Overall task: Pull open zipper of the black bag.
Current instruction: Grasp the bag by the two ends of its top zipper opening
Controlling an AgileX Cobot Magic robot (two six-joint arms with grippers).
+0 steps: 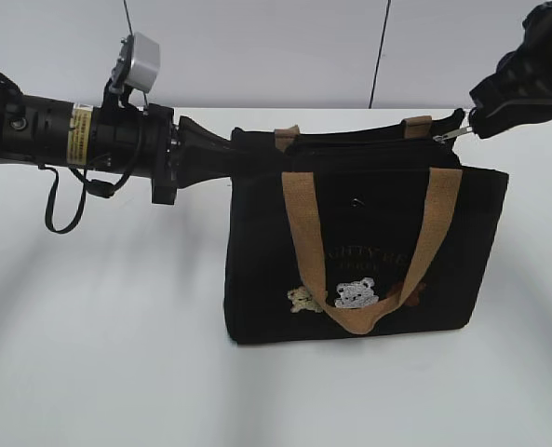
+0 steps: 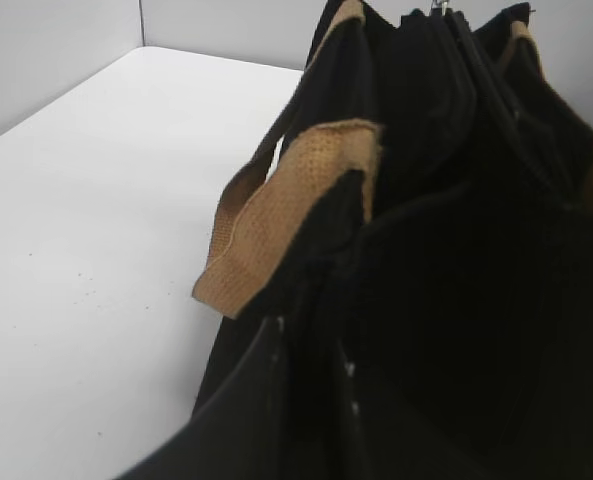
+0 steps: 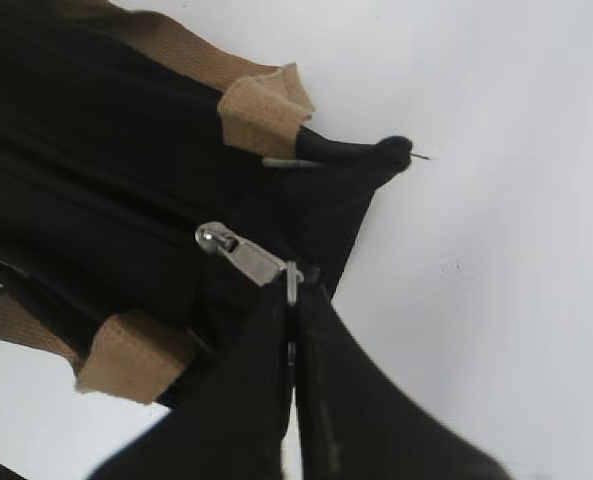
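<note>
Right gripper [image 3: 291,300], reaching from upper right, clamps the zipper [image 3: 244,255] pull; left gripper [image 1: 222,154], horizontal, pinches the black bag [image 1: 369,270] edge, fingertips hidden.

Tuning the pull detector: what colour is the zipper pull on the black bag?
Silver metal zipper pull, against the black bag. Clearest in the right wrist view.
</note>
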